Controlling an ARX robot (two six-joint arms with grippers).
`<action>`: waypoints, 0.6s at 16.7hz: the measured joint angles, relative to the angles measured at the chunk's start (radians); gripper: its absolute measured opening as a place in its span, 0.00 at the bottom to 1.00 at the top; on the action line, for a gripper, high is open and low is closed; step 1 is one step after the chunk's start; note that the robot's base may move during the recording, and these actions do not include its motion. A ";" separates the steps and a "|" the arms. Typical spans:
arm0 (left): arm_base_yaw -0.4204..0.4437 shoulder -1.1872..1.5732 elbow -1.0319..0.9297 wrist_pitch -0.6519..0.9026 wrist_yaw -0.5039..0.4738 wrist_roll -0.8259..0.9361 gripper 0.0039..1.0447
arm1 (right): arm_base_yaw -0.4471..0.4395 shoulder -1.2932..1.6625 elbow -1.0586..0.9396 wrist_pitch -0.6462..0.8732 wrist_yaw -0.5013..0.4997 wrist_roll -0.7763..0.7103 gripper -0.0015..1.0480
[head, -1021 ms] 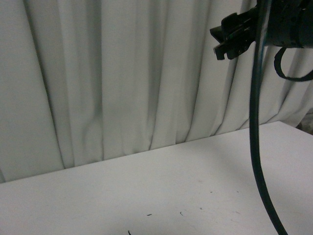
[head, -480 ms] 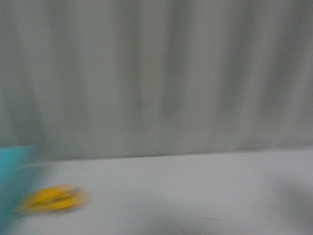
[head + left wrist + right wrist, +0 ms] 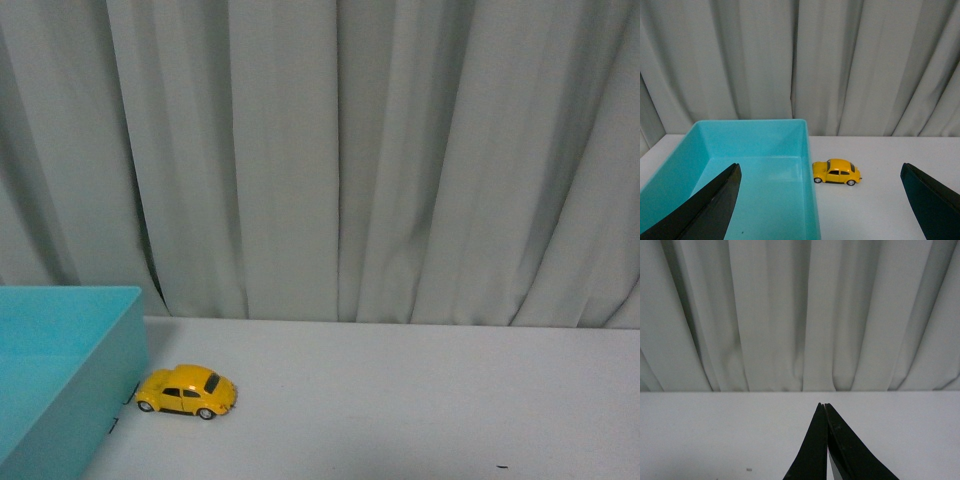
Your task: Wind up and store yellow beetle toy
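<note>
The left gripper's [image 3: 820, 170] two fingers [image 3: 707, 207] are spread pretty wide with nothing held. One beetle [image 3: 836, 172] [image 3: 186, 390] is seen on the table [image 3: 420, 400] beyond them, lined up with the gap, just beside the outer wall of the one teal bin [image 3: 750, 140] [image 3: 120, 360]. The right gripper's [image 3: 824, 407] fingers are pressed together, pointed across the table toward the curtain [image 3: 790, 315].

You'll see the yellow beetle toy [image 3: 187, 391] has a glossy, paint-like shell. The turquoise bin [image 3: 750, 140] looks like smooth plastic with a faint sheen. Your worktop [image 3: 420, 400] is smooth, matt white, and the curtain [image 3: 400, 150] is matt grey cloth.
</note>
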 joint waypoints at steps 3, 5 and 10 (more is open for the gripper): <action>0.000 0.000 0.000 0.000 0.000 0.000 0.94 | 0.000 -0.099 -0.039 -0.072 0.000 0.000 0.02; 0.000 0.000 0.000 0.000 0.000 0.000 0.94 | 0.000 -0.140 -0.039 -0.104 0.000 0.000 0.02; 0.000 0.000 0.000 0.000 0.000 0.000 0.94 | 0.000 -0.209 -0.039 -0.171 0.000 0.000 0.02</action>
